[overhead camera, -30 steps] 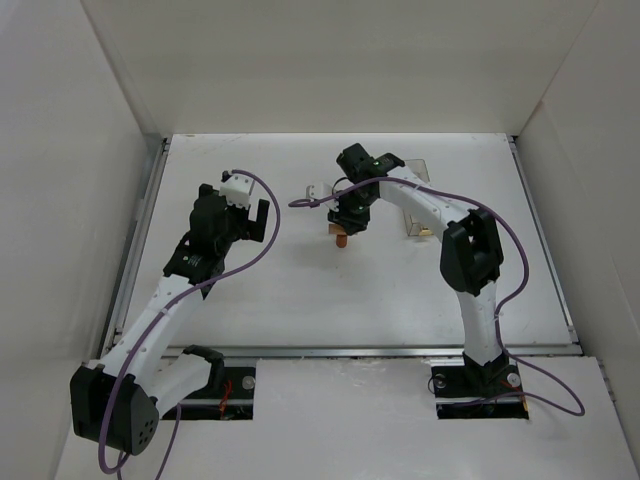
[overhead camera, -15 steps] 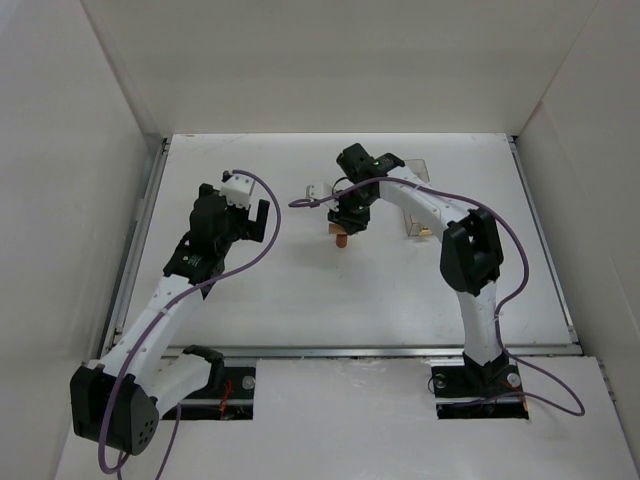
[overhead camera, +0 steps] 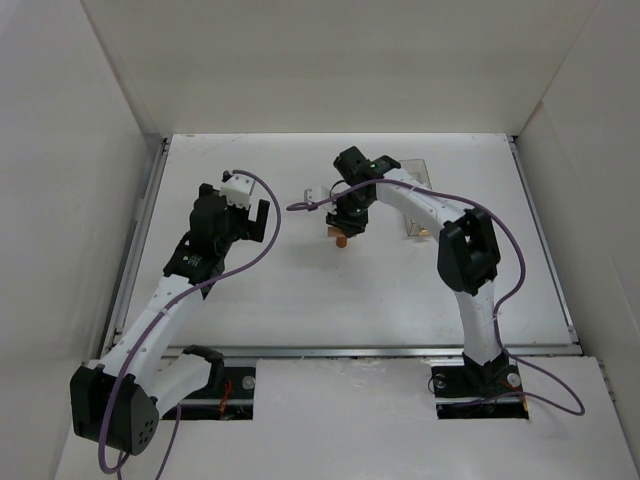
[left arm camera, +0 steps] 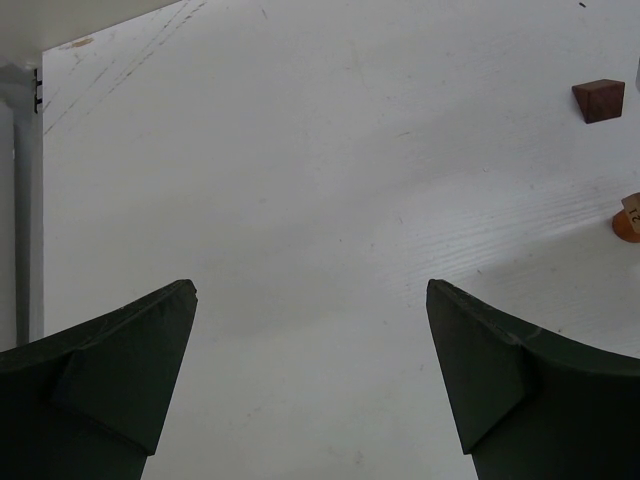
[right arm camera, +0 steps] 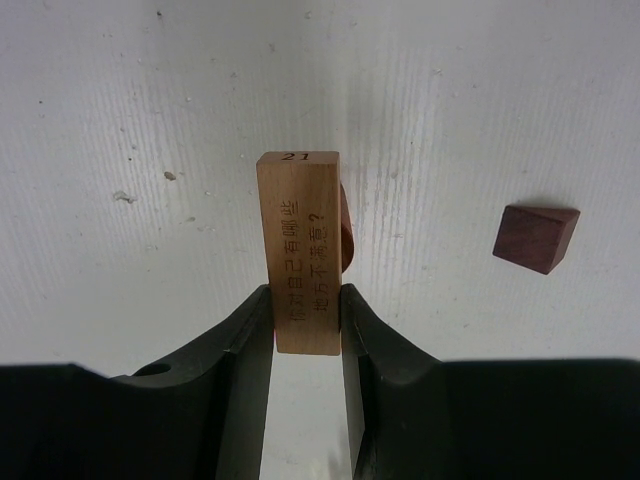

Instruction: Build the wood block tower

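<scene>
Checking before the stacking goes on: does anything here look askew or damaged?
Nothing stands out. The right gripper holds the bar straight, over the round piece; the wedge lies apart on the table.

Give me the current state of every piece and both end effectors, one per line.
left end effector: open, empty.
right end effector: shut on the pale tan bar.
pale tan bar: held over the orange-brown round piece; contact unclear.
orange-brown round piece: on the table, mostly hidden by the bar.
dark red-brown wedge: loose on the table, apart from the others.
</scene>
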